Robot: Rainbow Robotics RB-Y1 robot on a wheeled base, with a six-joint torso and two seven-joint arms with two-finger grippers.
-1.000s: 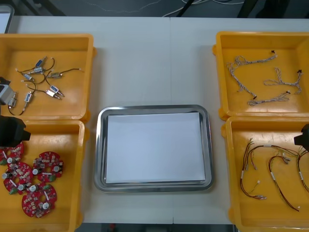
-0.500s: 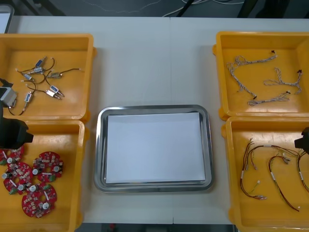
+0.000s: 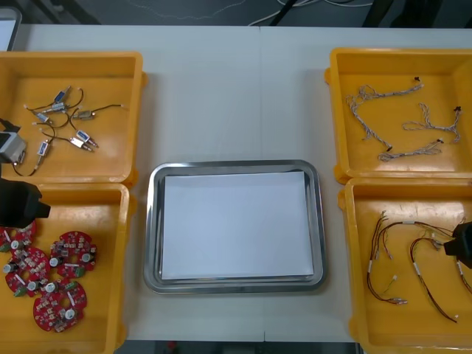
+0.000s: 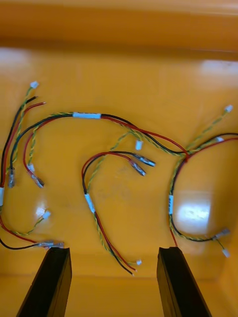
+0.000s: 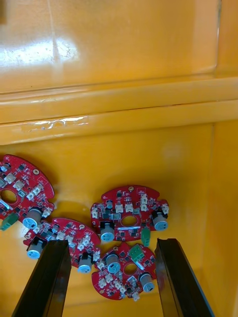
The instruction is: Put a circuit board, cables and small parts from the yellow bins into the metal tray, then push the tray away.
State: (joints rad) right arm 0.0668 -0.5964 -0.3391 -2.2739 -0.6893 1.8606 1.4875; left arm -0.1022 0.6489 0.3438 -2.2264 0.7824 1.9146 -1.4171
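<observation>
Several round red circuit boards (image 3: 51, 276) lie in the near left yellow bin (image 3: 122, 295). My left gripper (image 3: 20, 204) hangs over that bin's far end. In the left wrist view it (image 5: 111, 282) stands open above the bin floor, and two overlapping boards (image 5: 130, 218) lie between and just beyond its fingers. Red and yellow cables (image 3: 413, 258) lie in the near right bin (image 3: 354, 295). My right gripper (image 3: 463, 245) is over them, open (image 4: 114, 285), with one cable (image 4: 94, 203) running down between its fingers. The metal tray (image 3: 151, 228), white inside, holds nothing.
The far left bin (image 3: 136, 110) holds small metal parts (image 3: 63, 122). The far right bin (image 3: 335, 110) holds twisted blue and white cables (image 3: 402, 125). Bare table lies beyond the tray.
My right gripper has moved toward the near edge of the table, further over the red and yellow cables. The left gripper has shifted only slightly.
</observation>
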